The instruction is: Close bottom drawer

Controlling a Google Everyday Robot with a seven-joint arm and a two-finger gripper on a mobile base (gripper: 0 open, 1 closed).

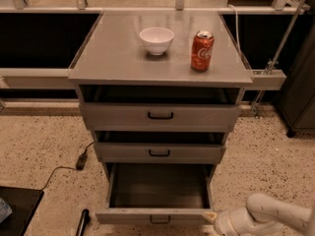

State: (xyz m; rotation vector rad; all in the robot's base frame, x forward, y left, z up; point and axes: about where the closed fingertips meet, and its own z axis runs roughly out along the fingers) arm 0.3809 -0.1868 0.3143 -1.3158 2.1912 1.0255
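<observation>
- The bottom drawer [157, 187] sits at 6 o'clock in the camera view, lowest of three in the grey unit. It is pulled well out, so its deep, plain tray lies open to the camera.
- Its narrow front carries a small black loop handle [160, 220] at the middle, close to the lower edge of the view.
- The claw [219, 223] is low at about 5 o'clock in the view, at the end of a white arm [275, 215] that comes in from the right edge.
- The claw's tip lies just beside the 3 o'clock end of the bottom drawer's front. Contact cannot be made out, but the claw is released.
- The middle drawer [159, 153] and the top drawer [160, 116] stack toward 12 o'clock, each with a black handle and a dark gap above its front.
- On the bench [113, 53] above them a white bowl [156, 39] stands upright. A red can [202, 50] stands at its 3 o'clock, near but apart.
- On the speckled floor [44, 141], at 9 o'clock from the middle drawer, lie a black plug and cable [81, 160].
</observation>
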